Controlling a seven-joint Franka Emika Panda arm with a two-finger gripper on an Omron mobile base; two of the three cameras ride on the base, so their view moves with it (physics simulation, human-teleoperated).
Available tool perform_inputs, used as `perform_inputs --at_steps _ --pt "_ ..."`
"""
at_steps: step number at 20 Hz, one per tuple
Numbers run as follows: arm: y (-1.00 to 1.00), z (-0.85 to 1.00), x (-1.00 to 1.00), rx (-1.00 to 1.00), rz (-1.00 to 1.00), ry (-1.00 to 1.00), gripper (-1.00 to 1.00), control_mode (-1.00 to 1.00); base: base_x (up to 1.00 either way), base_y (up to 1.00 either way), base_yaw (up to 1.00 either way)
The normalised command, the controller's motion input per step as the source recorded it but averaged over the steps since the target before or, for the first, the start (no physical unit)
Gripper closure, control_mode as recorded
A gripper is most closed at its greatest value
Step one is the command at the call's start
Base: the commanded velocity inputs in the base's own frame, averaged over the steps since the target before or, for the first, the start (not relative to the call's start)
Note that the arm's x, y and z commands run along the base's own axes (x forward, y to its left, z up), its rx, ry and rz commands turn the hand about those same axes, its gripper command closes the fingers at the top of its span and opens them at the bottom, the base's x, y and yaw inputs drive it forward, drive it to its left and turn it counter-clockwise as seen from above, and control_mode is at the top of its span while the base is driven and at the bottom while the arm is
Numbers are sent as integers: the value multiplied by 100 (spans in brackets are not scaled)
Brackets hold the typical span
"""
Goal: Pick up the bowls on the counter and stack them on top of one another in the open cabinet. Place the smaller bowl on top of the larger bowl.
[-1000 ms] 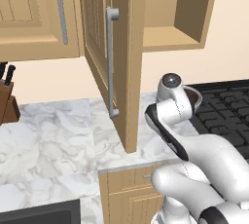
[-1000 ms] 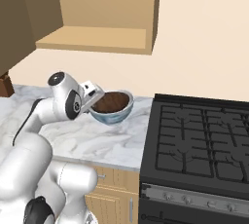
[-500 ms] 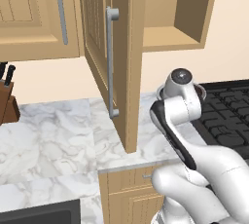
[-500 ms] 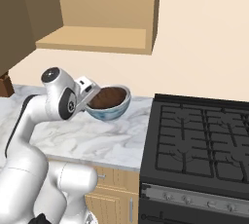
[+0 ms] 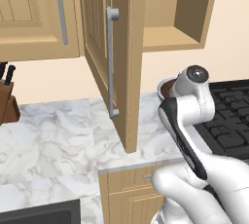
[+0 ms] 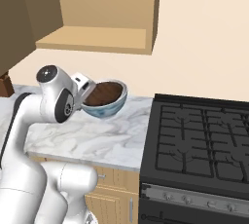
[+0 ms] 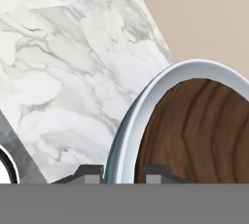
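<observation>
The larger bowl (image 6: 106, 108), white with pale-blue markings, hangs above the counter (image 6: 87, 138) just left of the stove. The smaller bowl (image 6: 103, 93), dark brown, sits nested inside it. My gripper (image 6: 89, 93) is shut on the larger bowl's rim from the left. In the hand view the white rim (image 7: 141, 116) runs between my two fingertips (image 7: 90, 172), with the brown wood-grain bowl (image 7: 199, 135) inside and my gripper (image 7: 124, 173) at the bottom. In the left base view a sliver of bowl rim (image 5: 167, 87) peeks from behind the arm. The open cabinet (image 6: 92, 40) shows its bare shelf above.
The cabinet door (image 5: 104, 47) with its grey bar handle (image 5: 112, 62) swings out over the counter (image 5: 48, 135), left of the arm. A black stove (image 6: 204, 145) lies right of the bowls. A knife block (image 5: 7, 103) stands at the far left.
The arm has risen, carrying the nested bowls up off the counter and a little toward the left. The grip on the rim is unchanged.
</observation>
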Motion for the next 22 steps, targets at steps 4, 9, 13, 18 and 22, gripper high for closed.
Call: perform_inputs --at_steps 4,9,13,18,22 --pt "0 30 -28 0 16 -4 100 -100 0 0 0" --pt "3 27 -26 0 16 -2 100 -100 0 0 0" --pt "9 27 -28 0 15 -1 100 -100 0 0 0" --pt "13 29 -32 -4 13 0 100 -100 0 0 0" --pt "11 30 -27 -6 12 0 100 -100 0 0 0"
